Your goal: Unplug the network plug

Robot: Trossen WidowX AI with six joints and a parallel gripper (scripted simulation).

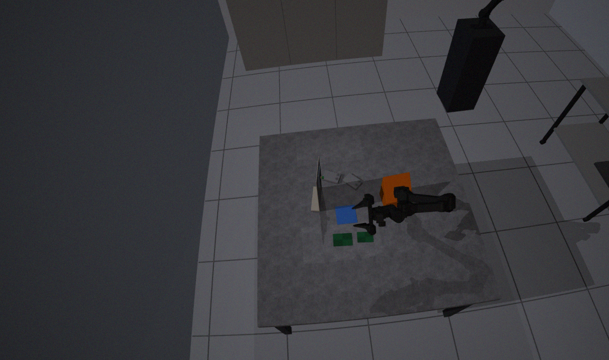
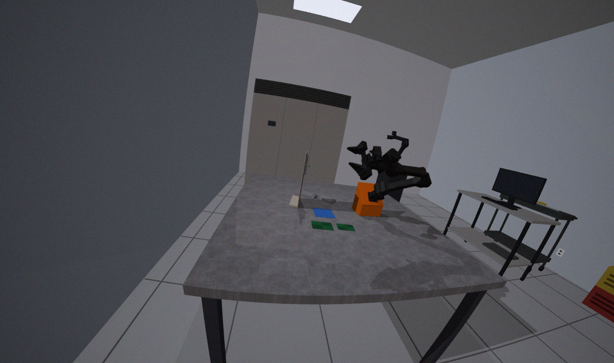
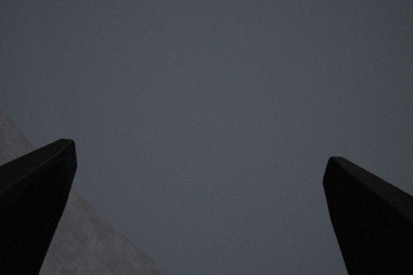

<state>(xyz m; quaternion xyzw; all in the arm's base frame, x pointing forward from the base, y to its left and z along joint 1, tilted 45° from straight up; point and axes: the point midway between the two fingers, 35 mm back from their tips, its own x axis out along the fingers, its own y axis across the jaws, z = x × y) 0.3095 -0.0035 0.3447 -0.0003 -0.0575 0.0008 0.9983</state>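
The thin upright panel stands on a pale foot near the middle of the table. A tiny green spot on the side of the panel that faces the arm marks the socket area; the plug itself is too small to make out. A blue marked square lies flat on the table just in front of the panel. My gripper is open and empty. It hangs high above the blue square, apart from the panel, and points toward the dark wall.
An orange block stands by the arm's base. Two green patches lie beside the blue square. Small grey flat pieces lie near the panel's foot. A desk with a monitor stands off to the right.
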